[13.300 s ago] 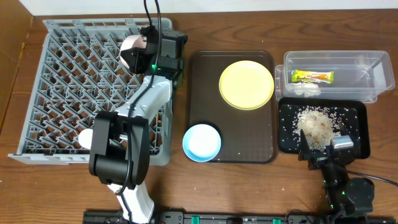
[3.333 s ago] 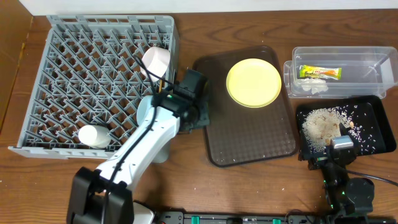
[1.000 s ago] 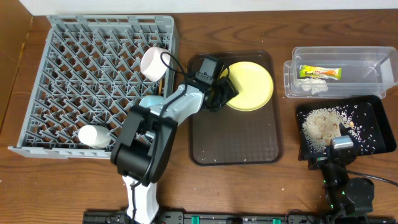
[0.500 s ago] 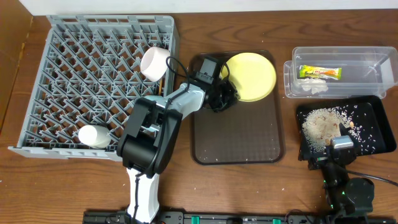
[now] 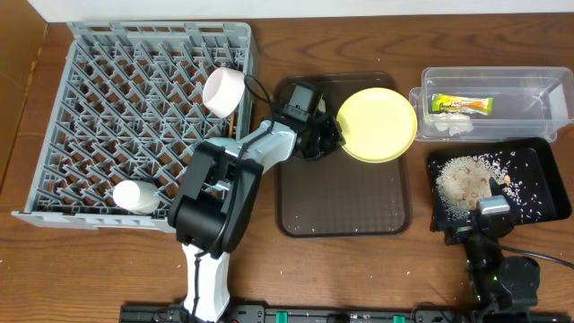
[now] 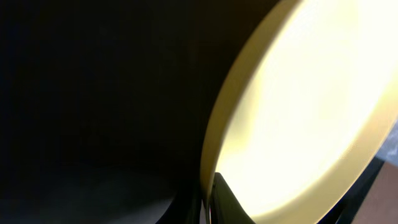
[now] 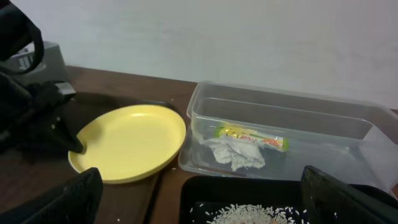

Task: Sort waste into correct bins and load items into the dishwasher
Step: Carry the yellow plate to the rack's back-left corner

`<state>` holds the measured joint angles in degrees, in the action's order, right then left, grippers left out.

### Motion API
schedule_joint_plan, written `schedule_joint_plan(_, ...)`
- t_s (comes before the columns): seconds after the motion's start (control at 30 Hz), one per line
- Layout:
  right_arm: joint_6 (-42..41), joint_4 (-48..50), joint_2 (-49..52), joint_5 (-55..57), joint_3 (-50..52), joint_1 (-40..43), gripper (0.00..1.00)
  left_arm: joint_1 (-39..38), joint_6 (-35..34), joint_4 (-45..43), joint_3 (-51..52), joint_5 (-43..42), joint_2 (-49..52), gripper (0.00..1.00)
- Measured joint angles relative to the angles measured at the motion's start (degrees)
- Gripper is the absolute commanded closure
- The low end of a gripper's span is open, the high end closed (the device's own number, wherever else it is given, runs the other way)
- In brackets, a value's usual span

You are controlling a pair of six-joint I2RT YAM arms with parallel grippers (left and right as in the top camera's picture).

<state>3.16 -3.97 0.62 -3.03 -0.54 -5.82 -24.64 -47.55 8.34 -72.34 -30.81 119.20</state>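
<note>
I'm on loading. Right of the grey dish rack (image 5: 152, 29), the yellow plate (image 5: 377, 126) overhangs the brown tray (image 5: 341, 197), its rim pinched in my left gripper's (image 5: 334, 142) closed jaws. Next I judge it needs lifting, carrying rackward and slotting upright. The right gripper's (image 5: 468, 213) jaws gape, empty.

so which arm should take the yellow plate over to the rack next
Left. The left gripper is shut on the rim of the yellow plate, close to the grey rack. The right gripper sits open by the black tray, on the far side from the rack.
</note>
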Motion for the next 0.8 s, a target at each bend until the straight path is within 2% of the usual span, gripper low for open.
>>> schedule_joint_plan(0.17,0.00,0.00,0.00,0.00,0.00,0.00,0.01,0.20,2.89,0.31,0.63,0.50,-4.20,0.92)
schedule_joint_plan(0.4,0.00,0.00,0.00,0.00,0.00,0.00,0.01,2.23,4.81,0.07,0.63,-4.26,-7.45,0.93)
schedule_joint_plan(0.67,0.00,0.00,0.00,0.00,0.00,0.00,0.01,5.77,7.58,-7.96,0.72,-18.62,-7.45,0.92)
schedule_joint_plan(0.8,0.00,0.00,0.00,0.00,0.00,0.00,0.01,8.04,8.48,-8.33,0.74,-24.59,-7.56,0.92)
